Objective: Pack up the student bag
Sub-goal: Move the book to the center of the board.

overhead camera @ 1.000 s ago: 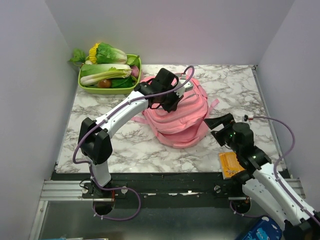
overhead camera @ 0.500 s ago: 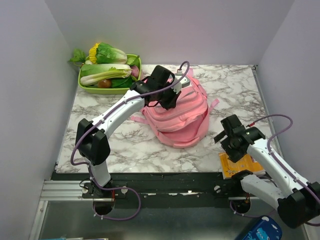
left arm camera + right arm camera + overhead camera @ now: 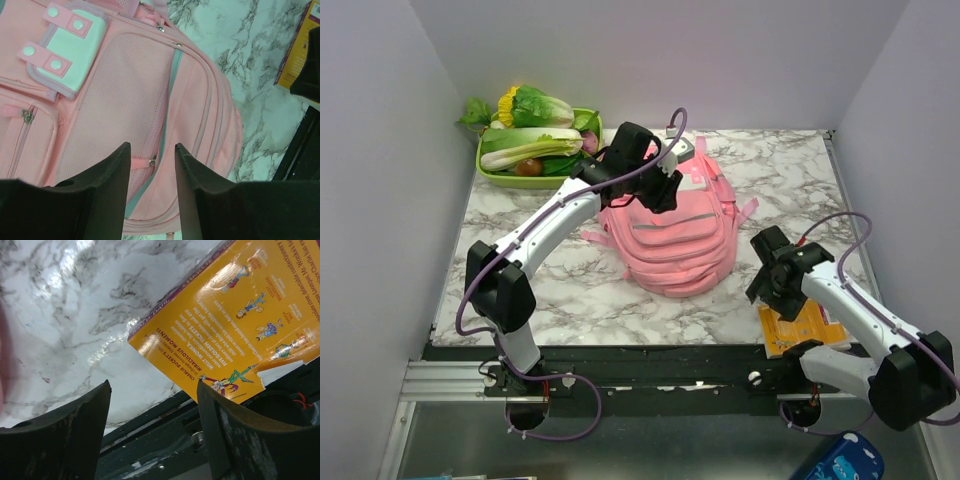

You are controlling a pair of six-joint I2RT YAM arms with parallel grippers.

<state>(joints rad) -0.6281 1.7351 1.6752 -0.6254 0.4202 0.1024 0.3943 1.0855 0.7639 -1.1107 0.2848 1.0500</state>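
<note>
- Right gripper (image 3: 153, 387): at the near right of the marble table (image 3: 570, 290), poised above the near edge. Its 2 fingers stand wide apart and released, with nothing between them.
- Yellow book (image 3: 235, 330): lying flat at the table's near right edge, back cover up, 1 corner reaching past the edge. It is below and just to the right of the right gripper, and the fingers do not touch it.
- Student bag (image 3: 675, 240): lying at the middle of the table, well apart from the book. A grey-and-white patch (image 3: 75, 50) with 2 pink tabs and a mesh side pocket (image 3: 125, 90) face upward. Nothing of its contents can be seen.
- Left gripper (image 3: 150, 147): hovering over the far end of the bag, fingers parted and released, gripping nothing.
- Green tray (image 3: 535, 182): at the far left corner, just left of the bag. It holds a long white-stemmed cabbage (image 3: 525, 145), a leafy lettuce (image 3: 545, 105), a yellow flower (image 3: 507, 103) and 1 small red tomato (image 3: 528, 167).
</note>
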